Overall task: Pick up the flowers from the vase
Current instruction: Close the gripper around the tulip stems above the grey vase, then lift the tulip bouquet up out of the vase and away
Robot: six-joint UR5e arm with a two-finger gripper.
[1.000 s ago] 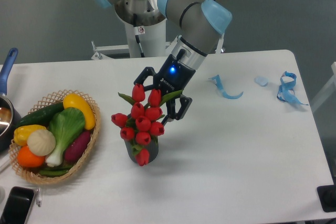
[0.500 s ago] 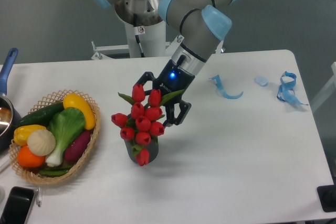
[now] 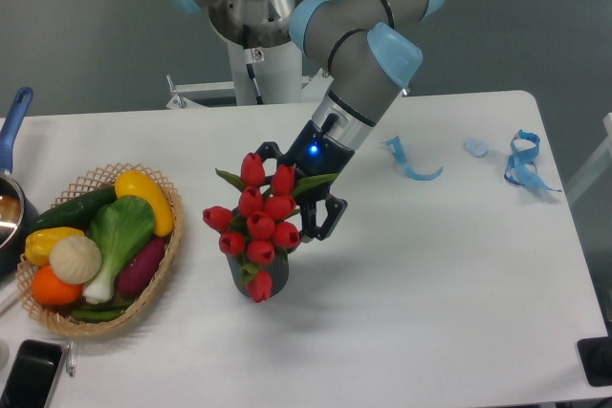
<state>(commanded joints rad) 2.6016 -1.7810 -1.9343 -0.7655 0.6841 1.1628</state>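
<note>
- The flowers [image 3: 260, 226] sit at centre frame: a tight clump of smooth red tulip buds, each an oval, with pointed green leaves poking out at the upper left and upper right.
- The bunch stands in the vase [image 3: 274, 279], a short dark grey cylinder just below the buds; one bud droops over its front rim and hides most of the mouth.
- The clump's long axis runs from the vase at the bottom up toward the top of the frame, leaning slightly left; the two topmost buds point upward.
- The gripper [image 3: 292, 200], black with a blue light on its body, reaches down from the upper right and lies behind the top of the bunch.
- Its fingers are spread: one dark finger [image 3: 323, 217] shows to the right of the buds, another peeks out at the upper left. Whether either touches the flowers I cannot tell.
- A woven wicker basket [image 3: 160, 260] at the left holds glossy toy vegetables [image 3: 120, 231].
- Blue ribbon scraps [image 3: 521, 164] lie on the white table [image 3: 430, 284] at the upper right.
</note>
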